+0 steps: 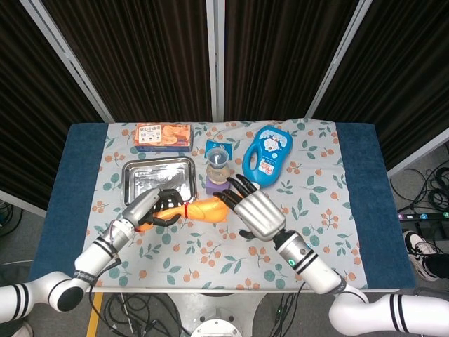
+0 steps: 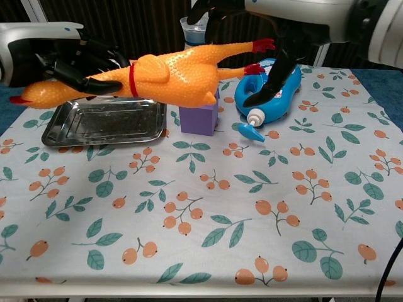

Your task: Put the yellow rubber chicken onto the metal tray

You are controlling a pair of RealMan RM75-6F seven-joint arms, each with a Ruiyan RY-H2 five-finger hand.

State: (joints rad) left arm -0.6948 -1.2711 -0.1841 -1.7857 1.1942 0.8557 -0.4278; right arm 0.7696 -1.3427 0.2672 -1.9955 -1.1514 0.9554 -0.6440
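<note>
The yellow rubber chicken [image 1: 205, 210] [image 2: 177, 73] hangs in the air, stretched out level, beside the near right corner of the metal tray [image 1: 144, 184] [image 2: 101, 126]. My left hand [image 1: 156, 208] [image 2: 70, 58] grips its neck and head end. My right hand [image 1: 254, 209] [image 2: 275, 44] hovers with fingers spread by the chicken's red feet [image 2: 261, 45], and I cannot tell whether it touches them. The tray holds nothing.
A purple block [image 1: 216, 187] [image 2: 198, 117] with a lidded bottle [image 1: 218, 162] on it stands right of the tray. A blue detergent bottle [image 1: 268, 159] [image 2: 272, 93] lies further right. An orange-and-blue box [image 1: 163, 135] sits behind the tray.
</note>
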